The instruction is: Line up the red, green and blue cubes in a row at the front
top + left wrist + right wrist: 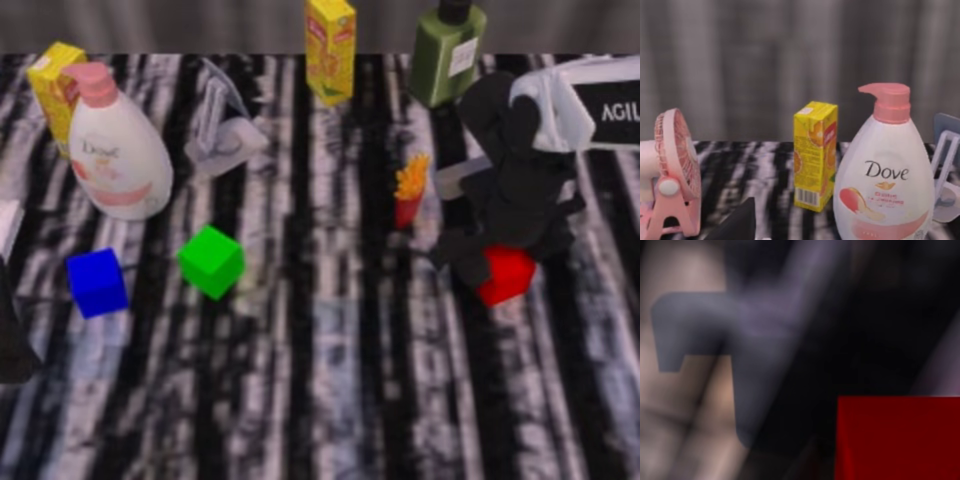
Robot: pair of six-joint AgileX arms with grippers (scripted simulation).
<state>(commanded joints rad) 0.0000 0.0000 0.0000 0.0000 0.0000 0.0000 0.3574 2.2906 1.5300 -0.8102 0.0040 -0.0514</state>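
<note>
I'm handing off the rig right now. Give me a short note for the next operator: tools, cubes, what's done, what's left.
Right tool: down at the red cube on the table's right; grasp cannot be confirmed.
Left tool: parked at the left edge.
Green cube and blue cube sit left of centre, apart from each other.
Done: no row yet.
Left: line up all three cubes at the front.

The front strip of the desk (330, 420) lies open across its width. Behind it, the blue cube (97, 282) and green cube (211, 260) stand near each other, with a gap between, just in front of the Dove bottle (115, 150). The fries carton (409, 190) stands close beside the right gripper (480, 262), which crowds the red cube (508, 274). Cartons and bottles line the back edge.
</note>
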